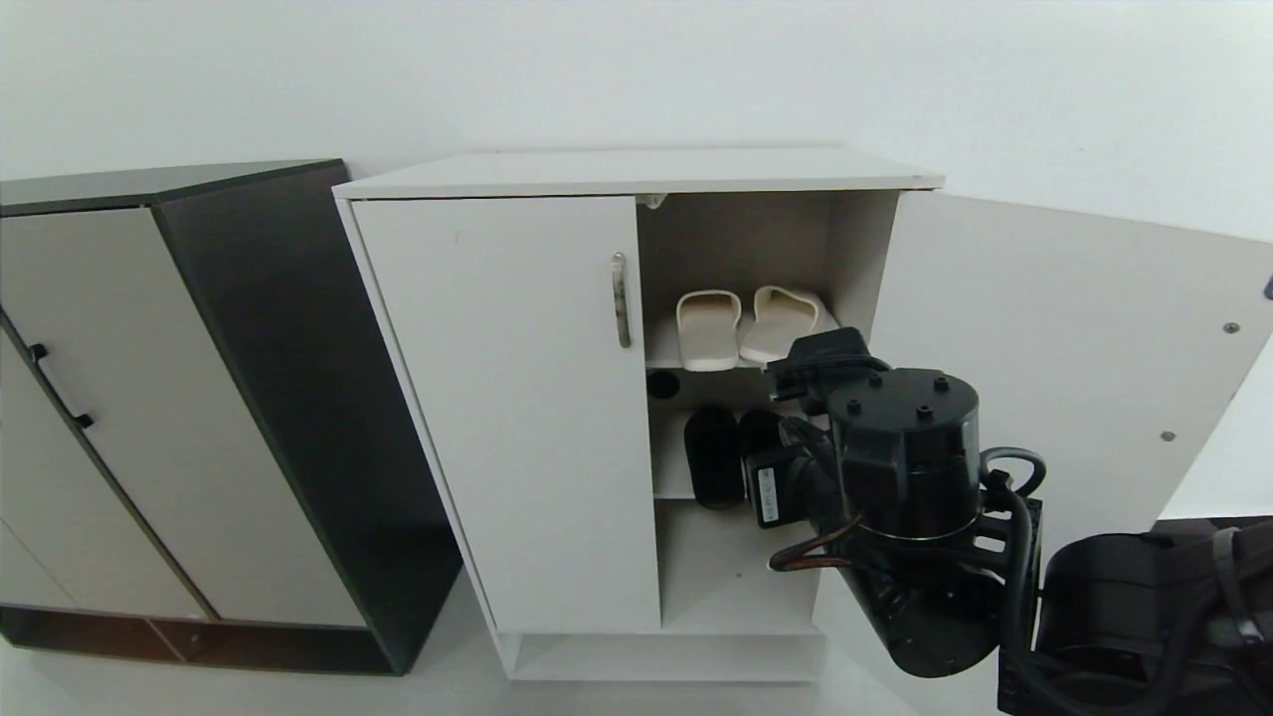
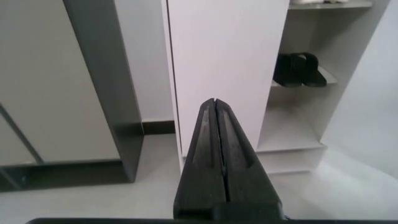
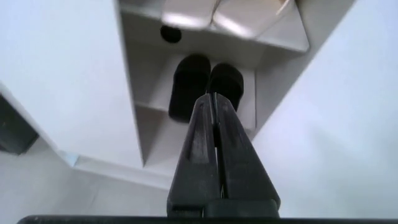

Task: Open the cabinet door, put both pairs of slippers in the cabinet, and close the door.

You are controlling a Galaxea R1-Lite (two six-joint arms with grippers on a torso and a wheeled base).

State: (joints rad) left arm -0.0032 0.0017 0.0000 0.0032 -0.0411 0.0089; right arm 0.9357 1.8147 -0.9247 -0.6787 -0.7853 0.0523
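We saw white slippers [image 1: 746, 326] on upper shelf [image 1: 660, 350], black slippers [image 1: 714, 455] on middle shelf [image 1: 670, 475], cabinet door [image 1: 1054, 338] open; left gripper [image 2: 214, 102] and right gripper [image 3: 214, 98] pinched together, empty

upper slippers [image 1: 708, 328] above lower slippers [image 1: 714, 457], in cabinet [image 1: 517, 398]

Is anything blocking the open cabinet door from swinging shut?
Likely yes: the right arm sits in front of the opening, in the swing path of the open door, with the right gripper shut and aimed at the black slippers.
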